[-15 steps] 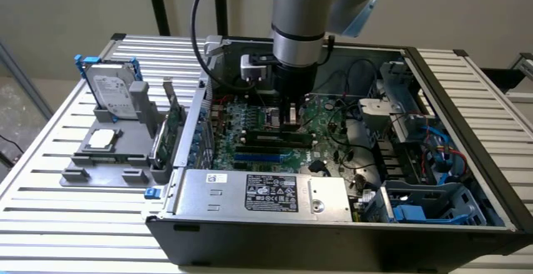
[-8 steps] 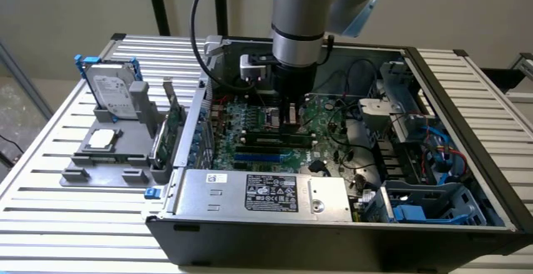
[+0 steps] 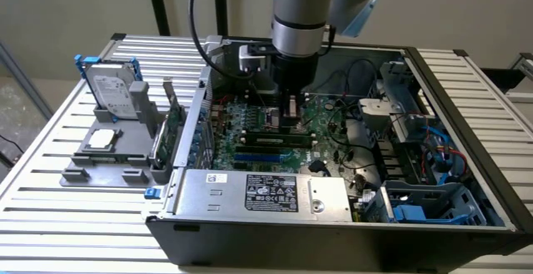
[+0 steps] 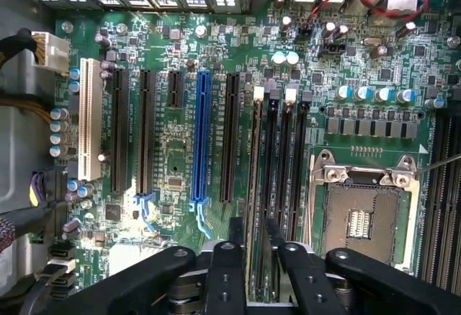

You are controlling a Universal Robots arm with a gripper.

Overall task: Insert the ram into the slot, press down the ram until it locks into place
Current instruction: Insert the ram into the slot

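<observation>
In the exterior view a long dark ram [image 3: 275, 140] lies along one of the parallel black slots [image 3: 271, 146] on the motherboard inside the open case. My gripper [image 3: 293, 123] hangs straight down just above the ram, toward its end on the exterior view's right. In the wrist view the two black fingers [image 4: 234, 246] stand apart on either side of one black slot [image 4: 257, 171], the outermost of several side by side. Nothing is pinched between them, so the gripper is open. I cannot tell whether the end clips are closed.
The long blue connector [image 4: 202, 135] and the bare CPU socket [image 4: 360, 214] flank the memory slots. The power supply [image 3: 258, 193] fills the case front, with cables and drive cages [image 3: 416, 143] on the exterior view's right. Outside, a green card [image 3: 171, 130] and hard drive [image 3: 112, 90] stand on a grey fixture.
</observation>
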